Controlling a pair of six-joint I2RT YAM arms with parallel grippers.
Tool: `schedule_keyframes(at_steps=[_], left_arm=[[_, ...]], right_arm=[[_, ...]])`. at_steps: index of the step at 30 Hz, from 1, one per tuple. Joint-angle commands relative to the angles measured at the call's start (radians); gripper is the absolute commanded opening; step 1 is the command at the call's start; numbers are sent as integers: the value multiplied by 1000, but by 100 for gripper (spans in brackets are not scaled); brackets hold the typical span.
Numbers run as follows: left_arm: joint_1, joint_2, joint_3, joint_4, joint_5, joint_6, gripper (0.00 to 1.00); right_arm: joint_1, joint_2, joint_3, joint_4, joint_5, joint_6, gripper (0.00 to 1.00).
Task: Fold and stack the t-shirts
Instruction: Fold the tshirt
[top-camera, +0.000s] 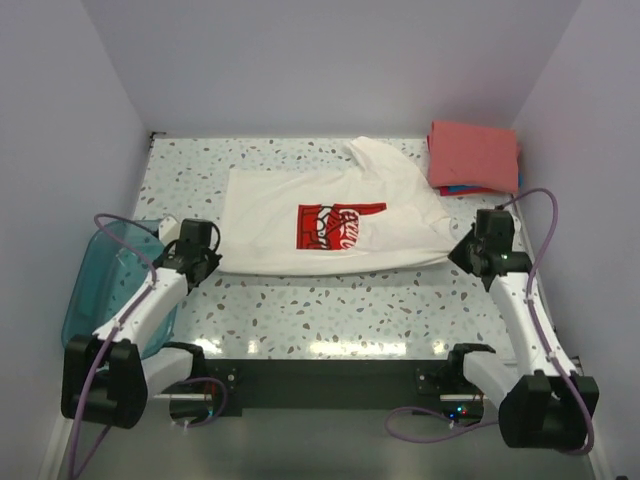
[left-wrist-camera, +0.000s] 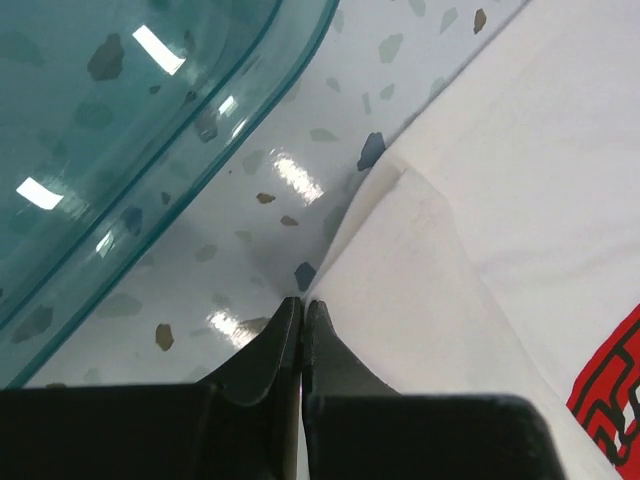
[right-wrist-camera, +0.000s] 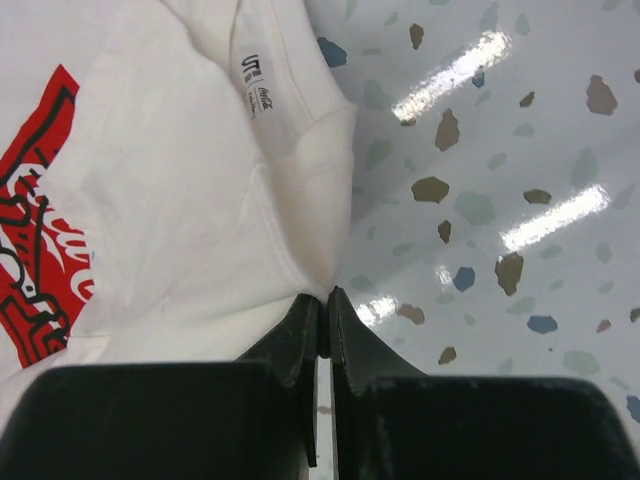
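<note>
A cream-white t-shirt (top-camera: 270, 215) with a red-and-white chest print (top-camera: 340, 226) lies spread across the middle of the table. My left gripper (top-camera: 212, 263) is at its near left corner, and in the left wrist view the jaws (left-wrist-camera: 302, 302) are shut on the cloth's edge (left-wrist-camera: 420, 300). My right gripper (top-camera: 456, 251) is at the shirt's near right end. Its jaws (right-wrist-camera: 324, 295) are shut on a pinch of white cloth (right-wrist-camera: 200, 220) below the collar label (right-wrist-camera: 255, 80). A folded coral-red t-shirt (top-camera: 473, 153) rests at the back right on a blue edge (top-camera: 458, 190).
A translucent teal plastic tub (top-camera: 105, 285) stands at the left edge, close beside my left arm; its wall (left-wrist-camera: 120, 140) fills the upper left of the left wrist view. Grey walls enclose the speckled table (top-camera: 330, 300) on three sides.
</note>
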Motion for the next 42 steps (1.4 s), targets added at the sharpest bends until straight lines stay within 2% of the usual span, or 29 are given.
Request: schedule_keyframes(at_steps=[1, 7, 8, 9, 10, 11, 12, 13, 14, 15, 17, 20, 21, 25, 26, 27, 28, 32, 34, 39, 42], left_arm=[[0, -111, -51, -108, 19, -15, 0], [0, -298, -77, -223, 60, -29, 0], [0, -319, -76, -237, 71, -30, 0], [0, -338, -76, -255, 84, -27, 0], [0, -372, -74, -262, 109, -23, 1], [0, -389, -68, -265, 122, -3, 20], [0, -419, -64, -262, 136, 9, 33], [0, -433, -47, -257, 156, 19, 45], [0, -444, -33, -256, 160, 32, 62], [0, -456, -19, -234, 165, 42, 67], [0, -441, 36, -167, 171, 81, 71], [0, -293, 148, -58, 197, 130, 70], [0, -171, 186, -32, 199, 144, 68], [1, 148, 450, 36, 174, 216, 52], [1, 204, 491, 54, 168, 229, 47], [1, 313, 533, 63, 156, 243, 47], [1, 364, 612, 71, 148, 270, 45], [3, 644, 810, 54, 114, 327, 42], [6, 718, 907, 45, 84, 345, 41], [20, 930, 1088, 42, 108, 365, 41], [20, 1022, 1157, 10, 107, 376, 41]], right_arm=[[-9, -104, 23, -166, 49, 8, 0], [-9, -291, 10, -306, 44, 25, 0], [-8, -308, 9, -320, 47, 27, 4], [-9, -331, 7, -338, 52, 27, 20], [-9, -339, 12, -348, 49, 30, 28], [-9, -342, 18, -349, 44, 28, 33], [-8, -342, 29, -352, 32, 16, 47], [-8, -341, 50, -348, 27, 11, 53], [-9, -336, 61, -337, 23, 2, 60], [-9, -327, 72, -294, 24, -24, 72], [-8, -267, 110, -201, -25, -115, 75], [-8, -105, 170, -42, -183, -173, 76], [-6, -44, 190, -4, -213, -171, 76], [55, 257, 389, 141, -172, -174, 73], [70, 390, 436, 181, -148, -191, 72], [84, 447, 485, 197, -139, -206, 72], [116, 522, 601, 201, -120, -223, 71], [163, 875, 893, 186, -80, -341, 69], [167, 970, 1056, 169, -66, -363, 69], [170, 1266, 1407, 123, -36, -485, 68], [170, 1354, 1516, 97, -19, -550, 68]])
